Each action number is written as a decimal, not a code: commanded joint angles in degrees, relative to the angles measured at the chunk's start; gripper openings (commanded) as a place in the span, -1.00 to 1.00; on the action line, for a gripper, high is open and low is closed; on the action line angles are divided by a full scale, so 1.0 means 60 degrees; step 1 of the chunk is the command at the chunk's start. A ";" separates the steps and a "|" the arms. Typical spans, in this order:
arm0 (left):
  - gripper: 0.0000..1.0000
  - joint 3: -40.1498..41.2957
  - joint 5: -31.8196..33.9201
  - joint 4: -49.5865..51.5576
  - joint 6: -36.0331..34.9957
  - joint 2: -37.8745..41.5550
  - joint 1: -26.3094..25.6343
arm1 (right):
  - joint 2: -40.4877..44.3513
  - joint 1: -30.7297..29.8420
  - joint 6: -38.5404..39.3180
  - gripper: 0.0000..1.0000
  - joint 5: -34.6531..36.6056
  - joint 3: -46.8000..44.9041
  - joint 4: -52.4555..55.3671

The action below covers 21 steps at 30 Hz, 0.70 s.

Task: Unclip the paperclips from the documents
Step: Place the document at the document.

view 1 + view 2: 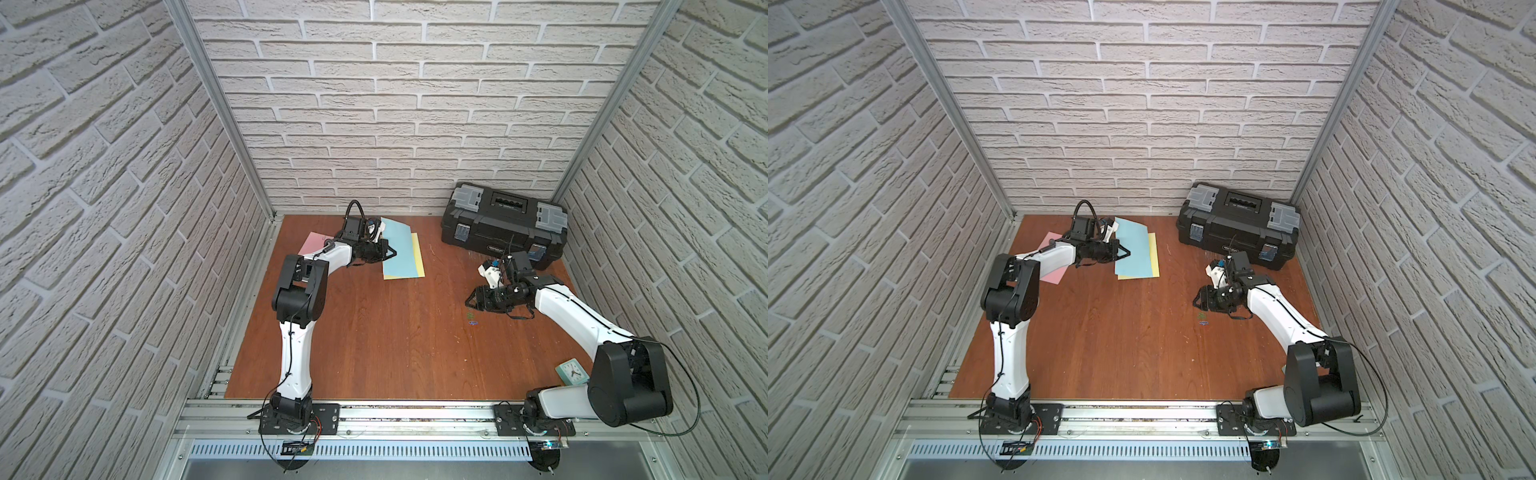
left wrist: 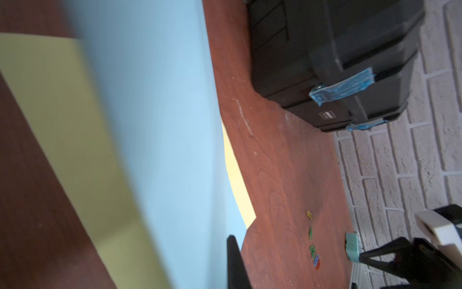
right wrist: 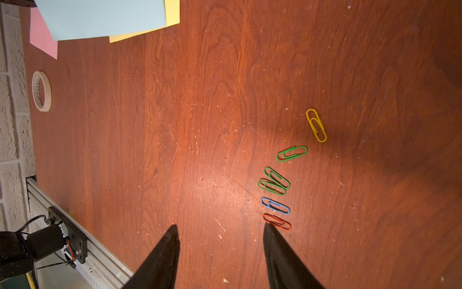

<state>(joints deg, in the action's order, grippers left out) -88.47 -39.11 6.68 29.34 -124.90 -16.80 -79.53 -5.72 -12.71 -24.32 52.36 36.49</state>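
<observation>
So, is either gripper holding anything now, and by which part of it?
The left gripper seems to pinch the light blue paper sheet at its long edge facing that arm. The open right gripper holds nothing.

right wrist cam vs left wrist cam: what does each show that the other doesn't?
Only the right wrist view: the pink sheet, a tape roll, and that the right pincer stands open with nothing between its fingers.
Only the left wrist view: the black toolbox with blue tape on its latches, and the teal clock.
Both: the light blue sheet lying over the yellow sheet, and the row of loose paperclips on the wooden table.
</observation>
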 commanded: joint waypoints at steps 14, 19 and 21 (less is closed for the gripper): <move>-0.19 -0.0234 0.2019 0.1685 -0.0532 -0.0011 0.0009 | 0.0157 0.0031 -0.0079 0.14 -0.0374 0.0224 -0.0047; 0.04 0.0443 0.2679 0.1582 -0.0501 0.0675 0.0095 | 0.0192 0.0015 -0.0064 0.15 -0.0386 0.0152 -0.0068; 0.13 0.0733 0.3004 0.1610 -0.0584 0.1076 0.0122 | 0.0206 0.0015 -0.0064 0.15 -0.0410 0.0138 -0.0076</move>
<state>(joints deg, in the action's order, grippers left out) -86.11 -25.12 15.64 26.63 -122.91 -16.47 -79.48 -5.72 -13.13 -25.80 52.36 36.49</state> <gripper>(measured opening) 0.553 0.573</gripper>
